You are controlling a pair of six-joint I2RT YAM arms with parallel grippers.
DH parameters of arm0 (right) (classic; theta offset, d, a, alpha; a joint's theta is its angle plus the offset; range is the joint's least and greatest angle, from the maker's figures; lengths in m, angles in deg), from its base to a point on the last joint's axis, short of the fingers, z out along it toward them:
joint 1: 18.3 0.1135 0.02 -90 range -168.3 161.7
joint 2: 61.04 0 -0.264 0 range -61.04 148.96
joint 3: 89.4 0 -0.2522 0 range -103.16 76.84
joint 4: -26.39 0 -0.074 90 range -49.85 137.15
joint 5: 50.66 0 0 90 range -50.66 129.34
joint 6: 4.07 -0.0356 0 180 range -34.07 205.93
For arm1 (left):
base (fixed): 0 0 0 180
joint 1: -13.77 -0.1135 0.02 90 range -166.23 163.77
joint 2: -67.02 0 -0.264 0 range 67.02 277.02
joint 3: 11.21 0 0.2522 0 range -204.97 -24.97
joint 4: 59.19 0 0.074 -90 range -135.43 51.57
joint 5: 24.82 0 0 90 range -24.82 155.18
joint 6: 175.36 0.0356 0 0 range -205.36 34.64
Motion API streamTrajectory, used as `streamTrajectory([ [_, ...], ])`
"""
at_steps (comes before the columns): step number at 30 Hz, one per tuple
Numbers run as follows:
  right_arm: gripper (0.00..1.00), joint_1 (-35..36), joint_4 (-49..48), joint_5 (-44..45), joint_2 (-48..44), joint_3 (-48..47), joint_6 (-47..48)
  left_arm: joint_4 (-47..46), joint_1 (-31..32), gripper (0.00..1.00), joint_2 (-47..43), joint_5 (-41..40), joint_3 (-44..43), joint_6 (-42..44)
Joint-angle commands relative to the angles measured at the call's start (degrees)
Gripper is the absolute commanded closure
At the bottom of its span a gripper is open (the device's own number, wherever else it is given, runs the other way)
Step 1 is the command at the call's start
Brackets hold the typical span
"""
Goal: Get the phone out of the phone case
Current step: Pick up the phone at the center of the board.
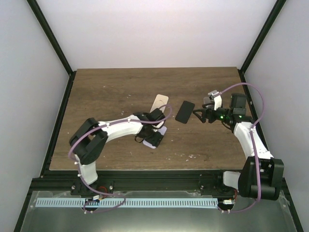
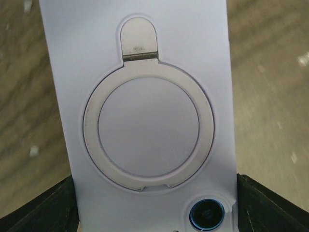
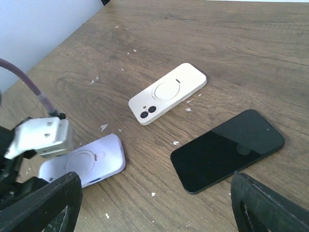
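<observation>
Near the middle of the brown wooden table (image 1: 96,92), the flat lavender plastic phone case (image 2: 149,72) with a ring stand was straddled by the left gripper (image 2: 154,179), its jaws set wide along both long edges, though whether it was being squeezed could not be told. A blue camera lens (image 2: 206,215) was seen in the case's cutout, so the phone was judged not yet removed, with the whole extraction left. The right gripper (image 3: 154,181) was held wide and empty near a bare black rectangular handset (image 3: 227,150) and a cream-white cased handset (image 3: 168,93), both lying apart from the lavender case.
</observation>
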Motion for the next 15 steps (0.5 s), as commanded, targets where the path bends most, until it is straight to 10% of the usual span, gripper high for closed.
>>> streamTrajectory([
  [1, 0.18, 0.02, 1.13, -4.76, -0.94, -1.75, 4.28, 3.32, -0.67, 0.47, -9.85, 3.97, 2.48, 0.61],
  [15, 0.42, 18.00, 21.80, 6.04, -1.79, -12.79, 31.98, 2.45, -6.42, 0.51, -28.49, 25.95, 14.19, 0.03],
])
